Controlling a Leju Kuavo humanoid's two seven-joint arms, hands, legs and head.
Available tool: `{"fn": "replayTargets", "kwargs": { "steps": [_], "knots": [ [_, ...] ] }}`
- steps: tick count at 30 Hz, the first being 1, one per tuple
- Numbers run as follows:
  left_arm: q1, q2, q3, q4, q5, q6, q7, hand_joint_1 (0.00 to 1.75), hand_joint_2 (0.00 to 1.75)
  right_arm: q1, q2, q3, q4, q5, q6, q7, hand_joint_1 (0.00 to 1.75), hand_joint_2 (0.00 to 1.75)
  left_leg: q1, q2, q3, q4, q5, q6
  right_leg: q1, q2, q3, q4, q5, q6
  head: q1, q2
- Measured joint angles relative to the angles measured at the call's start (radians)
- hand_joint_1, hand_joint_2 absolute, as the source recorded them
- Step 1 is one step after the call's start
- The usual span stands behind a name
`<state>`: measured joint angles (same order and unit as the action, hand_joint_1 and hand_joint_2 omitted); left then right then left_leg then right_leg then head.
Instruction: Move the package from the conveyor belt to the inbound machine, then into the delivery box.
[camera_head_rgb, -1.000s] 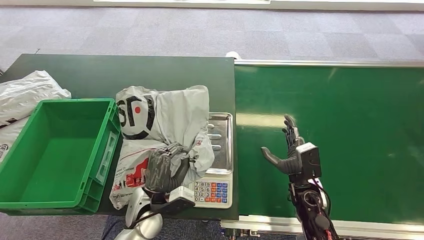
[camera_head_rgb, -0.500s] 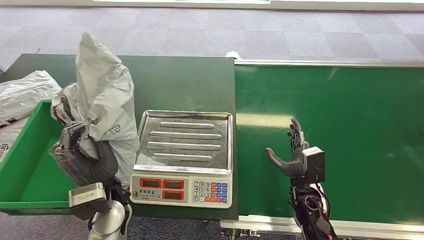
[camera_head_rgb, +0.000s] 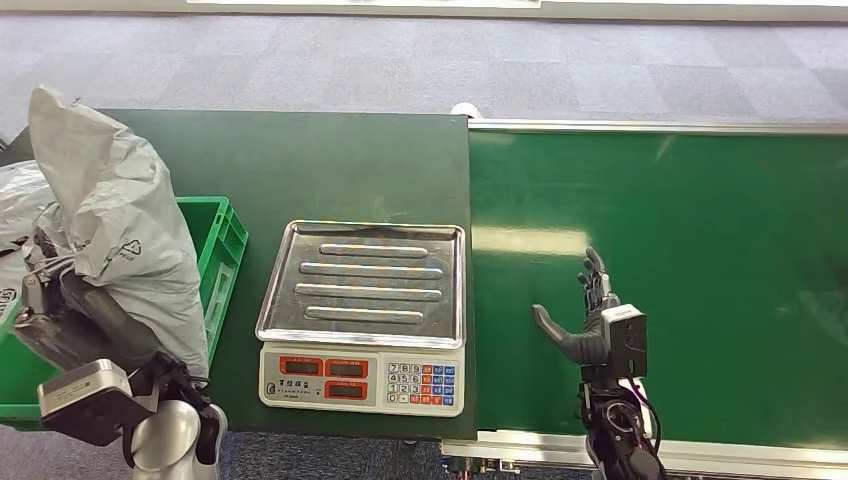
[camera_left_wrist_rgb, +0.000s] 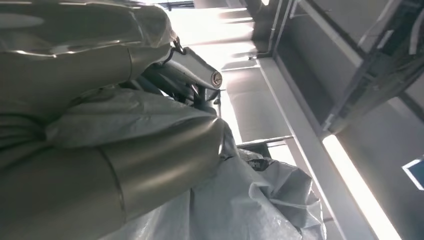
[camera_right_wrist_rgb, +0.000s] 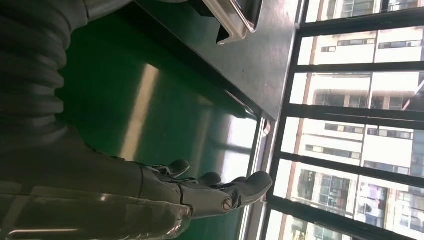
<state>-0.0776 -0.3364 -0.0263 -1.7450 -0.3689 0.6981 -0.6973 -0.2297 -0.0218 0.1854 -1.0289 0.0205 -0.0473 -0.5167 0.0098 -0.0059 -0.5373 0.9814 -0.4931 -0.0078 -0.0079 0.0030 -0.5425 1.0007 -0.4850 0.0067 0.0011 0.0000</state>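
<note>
- The left hand (camera_head_rgb: 75, 310), at the lower left of the head view, is clamped on the grey package (camera_head_rgb: 110, 230) and holds it aloft above the green delivery box (camera_head_rgb: 215, 270). The bag hangs upright from the grip with its loose top standing high, probably so that it clears the box's wall before it is lowered.
- In the left wrist view the thick thumb and fingers (camera_left_wrist_rgb: 150, 165) press crumpled grey plastic, so the hold looks firm.
- The inbound machine (camera_head_rgb: 365, 310), a scale with a ribbed steel tray and a keypad, sits at the right end of the dark bench (camera_head_rgb: 330, 165) with nothing on its tray. Judging by that, weighing is done and the drop into the box is the step in hand.
- The right hand (camera_head_rgb: 585, 315) hovers over the green conveyor belt (camera_head_rgb: 700, 250) at the lower right, fingers apart and holding nothing, seemingly parked out of the way.
- More grey bags (camera_head_rgb: 15, 190) lie at the far left edge, behind the box.
</note>
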Motion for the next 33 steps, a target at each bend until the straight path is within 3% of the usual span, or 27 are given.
{"fn": "replayTargets", "kwargs": {
  "steps": [8, 13, 17, 24, 33],
  "knots": [
    [-0.029, -0.002, 0.092, 0.162, -0.079, 0.000, 0.000, 1.73, 0.00, 0.018, 0.013, 0.000, -0.007, 0.026, -0.005, 0.000, 0.00, 1.75, 0.000, 0.000, 0.000, 0.000, 0.000, 0.000, 0.000, 0.000, 0.000, 0.000, 0.000, 0.000, 0.000, 0.000],
    [-0.071, -0.002, 0.186, 0.276, -0.154, 0.000, 0.000, 1.47, 0.00, 0.010, 0.029, -0.001, -0.002, 0.051, 0.005, -0.006, 0.00, 1.75, 0.000, 0.000, 0.000, 0.000, 0.000, 0.000, 0.000, 0.000, 0.000, 0.000, 0.000, 0.000, 0.000, 0.000],
    [-0.101, -0.002, 0.260, 0.328, -0.121, 0.000, 0.000, 0.00, 0.00, 0.001, 0.035, -0.002, 0.005, 0.058, 0.013, -0.008, 0.00, 1.75, 0.000, 0.000, 0.000, 0.000, 0.000, 0.000, 0.000, 0.000, 0.000, 0.000, 0.000, 0.000, 0.000, 0.000],
    [-0.125, -0.002, 0.348, 0.301, -0.075, 0.000, 0.000, 0.00, 0.00, -0.011, 0.040, -0.002, 0.022, 0.061, 0.015, -0.011, 0.00, 1.75, 0.000, 0.000, 0.000, 0.000, 0.000, 0.000, 0.000, 0.000, 0.000, 0.000, 0.000, 0.000, 0.000, 0.000],
    [-0.132, -0.003, 0.393, 0.150, -0.034, 0.000, -0.002, 0.00, 0.00, -0.032, 0.040, -0.002, 0.045, 0.058, 0.020, -0.021, 0.00, 1.75, 0.000, 0.000, 0.000, 0.000, 0.000, 0.000, 0.000, 0.000, 0.000, 0.000, 0.000, 0.000, 0.000, 0.000]
  ]
}}
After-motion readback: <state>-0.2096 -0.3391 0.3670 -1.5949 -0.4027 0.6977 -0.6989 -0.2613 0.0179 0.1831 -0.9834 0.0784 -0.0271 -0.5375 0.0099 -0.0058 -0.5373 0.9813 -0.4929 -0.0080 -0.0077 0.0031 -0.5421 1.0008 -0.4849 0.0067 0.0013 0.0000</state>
